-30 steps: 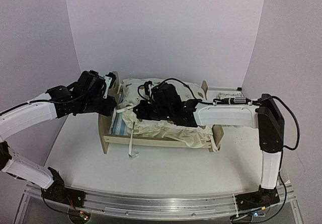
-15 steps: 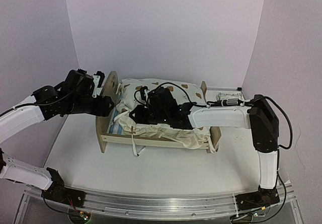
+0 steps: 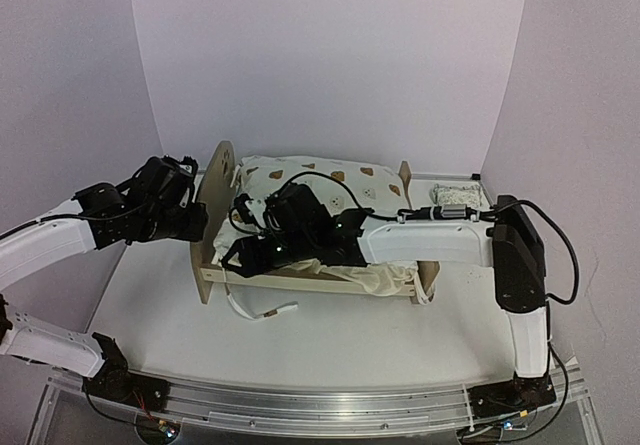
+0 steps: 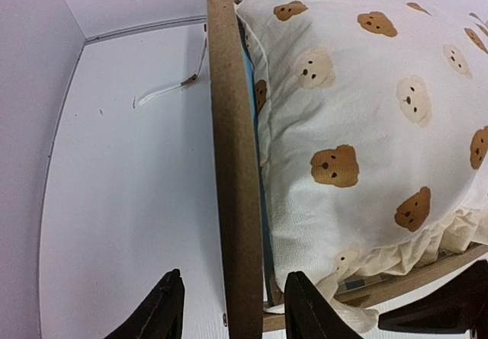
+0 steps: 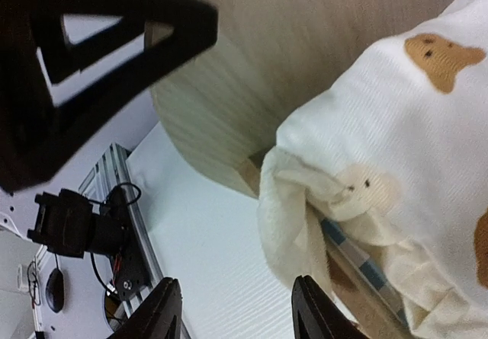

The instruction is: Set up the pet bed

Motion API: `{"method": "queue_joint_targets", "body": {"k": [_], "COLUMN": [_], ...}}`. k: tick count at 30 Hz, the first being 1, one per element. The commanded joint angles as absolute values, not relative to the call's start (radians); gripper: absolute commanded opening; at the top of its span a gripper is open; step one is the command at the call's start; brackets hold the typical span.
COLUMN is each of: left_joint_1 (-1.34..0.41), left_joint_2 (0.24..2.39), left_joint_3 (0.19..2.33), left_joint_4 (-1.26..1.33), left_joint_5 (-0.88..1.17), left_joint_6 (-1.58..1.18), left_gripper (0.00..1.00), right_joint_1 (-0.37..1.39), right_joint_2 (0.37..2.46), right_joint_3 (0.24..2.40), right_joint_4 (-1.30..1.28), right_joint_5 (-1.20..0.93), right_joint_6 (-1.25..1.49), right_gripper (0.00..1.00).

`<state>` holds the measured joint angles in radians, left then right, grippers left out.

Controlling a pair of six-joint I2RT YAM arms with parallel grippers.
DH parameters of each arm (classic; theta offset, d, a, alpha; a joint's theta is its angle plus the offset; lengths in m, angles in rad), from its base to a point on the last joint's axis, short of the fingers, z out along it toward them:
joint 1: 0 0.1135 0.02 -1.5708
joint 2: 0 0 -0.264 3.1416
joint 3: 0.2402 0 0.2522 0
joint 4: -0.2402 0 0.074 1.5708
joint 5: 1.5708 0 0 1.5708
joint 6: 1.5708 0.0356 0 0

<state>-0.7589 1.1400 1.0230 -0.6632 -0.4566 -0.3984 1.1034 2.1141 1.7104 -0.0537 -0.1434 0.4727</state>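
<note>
The pet bed [image 3: 300, 283] lies mid-desk [image 3: 150, 315], long axis left-right, headboard [image 4: 229, 126] at the left end, so the left tool [image 4: 232, 278] is nearer, its 2 fingers [image 4: 164, 312] spread either side of that board, while the right tool [image 5: 236, 280] gapes empty over the quilt's [image 5: 396, 126] near-left corner.

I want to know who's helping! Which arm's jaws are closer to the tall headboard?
Left. The left gripper straddles the headboard edge; the right gripper hovers just inside it, by the quilt corner.

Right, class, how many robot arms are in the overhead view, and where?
2. The left arm reaches from the left to the headboard; the right arm stretches from the right across the pet bed. None seems hidden.
</note>
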Motion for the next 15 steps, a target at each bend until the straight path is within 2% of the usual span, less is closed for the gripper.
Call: {"method": "queue_joint_targets", "body": {"k": [1, 4, 9, 15], "left_joint_1": [-0.756, -0.757, -0.756, -0.756], "left_joint_2": [1.151, 1.162, 1.184, 1.205], "left_joint_3": [1.004, 0.991, 0.968, 0.968], "left_joint_4": [-0.635, -0.617, -0.580, -0.551], "left_joint_5": [-0.500, -0.497, -0.484, -0.465], "left_joint_6": [-0.406, -0.403, -0.401, -0.395], "left_gripper": [0.43, 0.41, 0.30, 0.04], "right_joint_1": [1.124, 1.162, 1.257, 1.322], "right_joint_2": [2.003, 1.959, 1.971, 2.051], "right_joint_3": [1.657, 1.603, 1.551, 1.488], "right_joint_4": [-0.103, -0.101, -0.065, 0.151], "right_joint_5": [-0.166, -0.178, -0.164, -0.119], "right_joint_6": [0.399, 0.356, 0.311, 0.285], "right_gripper": [0.50, 0.48, 0.46, 0.43]}}
